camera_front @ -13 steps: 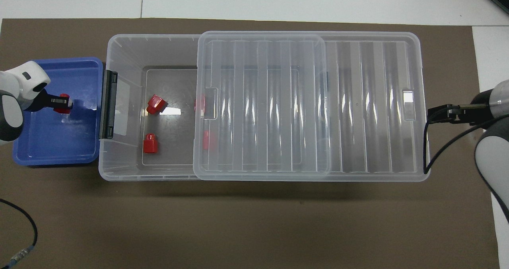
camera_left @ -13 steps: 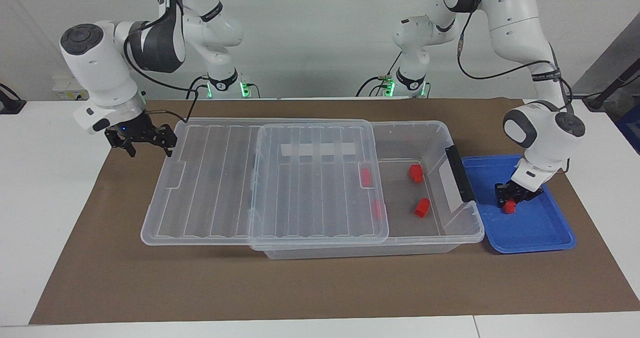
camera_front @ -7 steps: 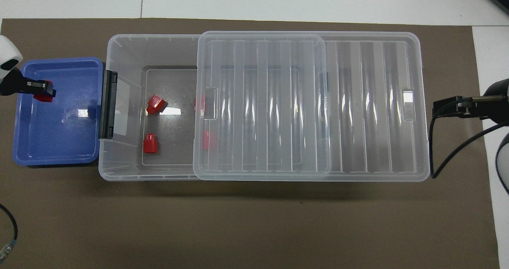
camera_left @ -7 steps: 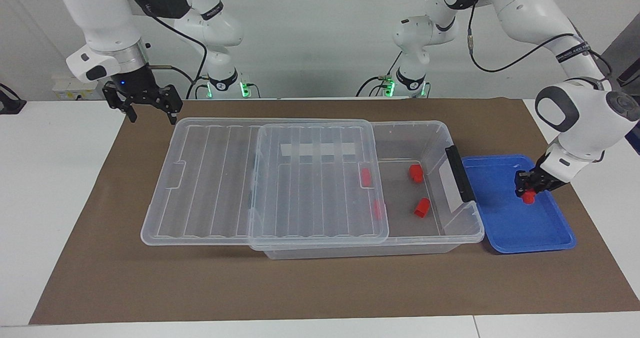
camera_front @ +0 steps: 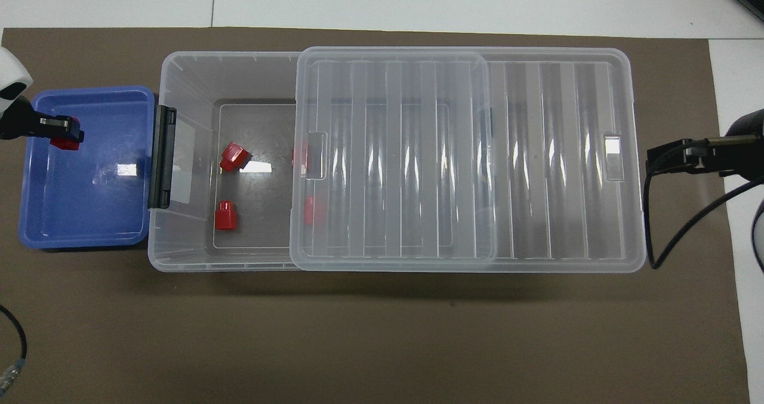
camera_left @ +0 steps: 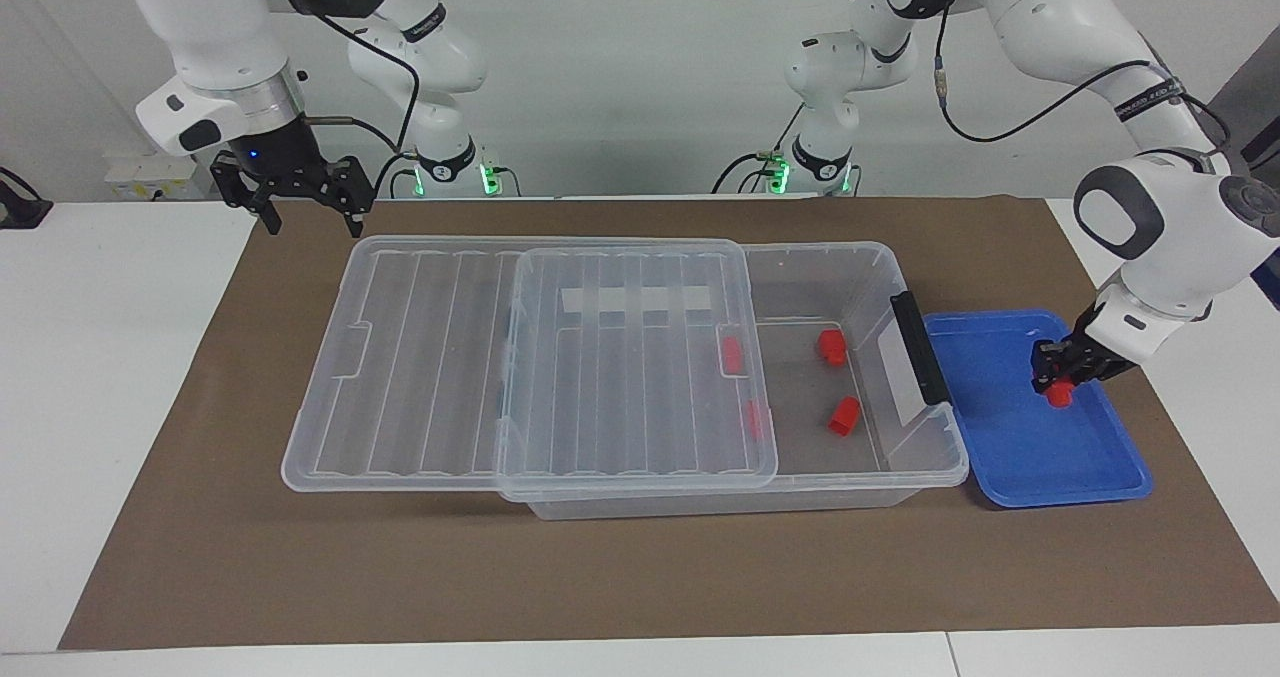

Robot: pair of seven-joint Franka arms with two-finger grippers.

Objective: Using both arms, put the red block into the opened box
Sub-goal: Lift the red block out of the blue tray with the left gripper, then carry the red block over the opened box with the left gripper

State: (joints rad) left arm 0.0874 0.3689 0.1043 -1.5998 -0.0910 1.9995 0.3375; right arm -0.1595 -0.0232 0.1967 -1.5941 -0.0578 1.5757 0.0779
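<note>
My left gripper [camera_left: 1057, 379] [camera_front: 67, 136] is shut on a small red block [camera_left: 1059, 394] [camera_front: 64, 144] and holds it a little above the blue tray [camera_left: 1040, 462] [camera_front: 89, 213]. The clear box [camera_left: 868, 255] [camera_front: 179, 70] lies along the middle of the table. Its ribbed lid [camera_left: 640, 377] [camera_front: 394, 153] is slid toward the right arm's end, so the end beside the tray is uncovered. Several red blocks lie inside, two in the uncovered part [camera_left: 831, 347] [camera_left: 845, 416] and two under the lid's edge. My right gripper [camera_left: 302, 209] [camera_front: 664, 161] hangs open past the lid's end.
The box's black latch [camera_left: 920, 347] [camera_front: 162, 156] faces the blue tray, which touches that end of the box. A brown mat [camera_left: 600, 577] covers the table under everything. The right arm's cable loops down beside the lid.
The left gripper lifted the red block off the tray floor and carried it away from the box. The right gripper rose. Both have barely moved in the last half second.
</note>
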